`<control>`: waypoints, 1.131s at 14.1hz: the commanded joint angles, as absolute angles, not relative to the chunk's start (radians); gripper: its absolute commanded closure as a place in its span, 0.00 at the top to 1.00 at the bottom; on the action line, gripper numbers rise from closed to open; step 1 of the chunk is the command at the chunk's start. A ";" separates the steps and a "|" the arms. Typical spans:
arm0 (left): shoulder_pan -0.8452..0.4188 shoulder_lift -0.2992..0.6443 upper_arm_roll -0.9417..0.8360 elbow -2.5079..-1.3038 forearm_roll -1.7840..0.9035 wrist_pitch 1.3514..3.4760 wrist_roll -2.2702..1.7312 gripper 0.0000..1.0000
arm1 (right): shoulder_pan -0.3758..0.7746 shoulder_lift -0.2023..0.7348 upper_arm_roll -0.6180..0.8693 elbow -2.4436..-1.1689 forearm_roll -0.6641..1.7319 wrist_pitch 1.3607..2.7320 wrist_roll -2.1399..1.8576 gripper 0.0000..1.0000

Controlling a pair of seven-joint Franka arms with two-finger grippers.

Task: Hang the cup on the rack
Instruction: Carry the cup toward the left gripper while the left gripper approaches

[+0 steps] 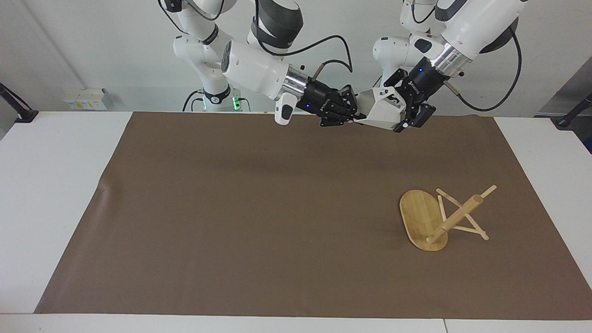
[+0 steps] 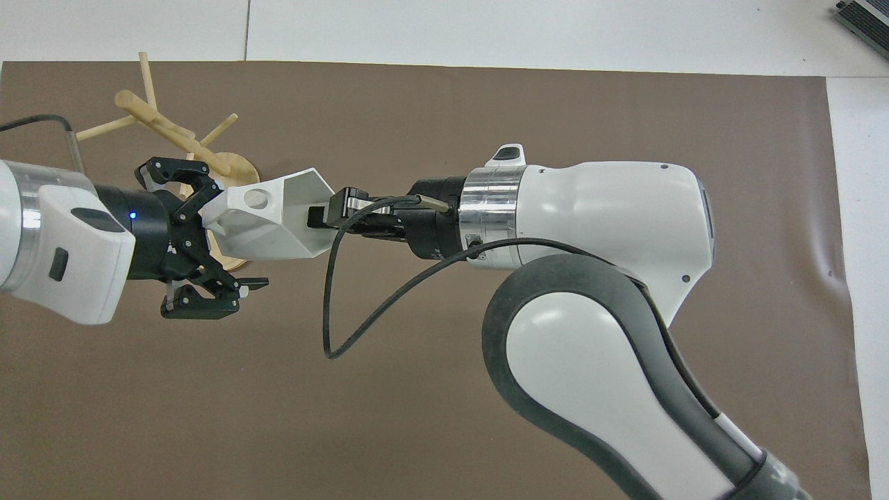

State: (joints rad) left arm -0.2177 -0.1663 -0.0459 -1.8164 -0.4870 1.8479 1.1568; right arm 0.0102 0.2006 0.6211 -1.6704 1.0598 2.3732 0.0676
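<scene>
Handover, cup [image 1: 383, 109] aloft, nearer the robots than the rack [image 1: 437, 218]: right hand [image 1: 354, 115] clamps its rim; we close the spread-open left hand [image 1: 403, 114] squarely on it before releasing

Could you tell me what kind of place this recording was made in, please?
Most likely a robotics lab. Two arms are mounted at a white table covered by a brown mat, against a bare wall, and only a cup and an upright rack serve as props.
</scene>
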 commanded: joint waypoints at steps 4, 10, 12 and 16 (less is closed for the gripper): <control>-0.229 -0.189 -0.049 -1.838 -0.532 1.870 1.127 1.00 | -0.002 0.181 0.630 -1.686 1.089 2.367 0.037 0.00; -0.219 -0.193 -0.043 -1.858 -0.568 1.902 1.149 1.00 | -0.002 0.181 0.630 -1.686 1.086 2.367 0.038 0.00; -0.210 -0.209 -0.035 -1.884 -0.590 1.907 1.186 1.00 | 0.000 0.179 0.630 -1.686 1.085 2.368 0.040 0.00; -0.202 -0.250 -0.035 -1.970 -0.638 1.974 1.226 1.00 | -0.002 0.179 0.630 -1.687 1.085 2.368 0.043 0.00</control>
State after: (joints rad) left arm -0.2127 -0.1954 -0.0307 -1.8930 -0.6079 1.9299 1.1916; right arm 0.0079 0.1946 0.6235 -1.6724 1.0598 2.3734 0.0676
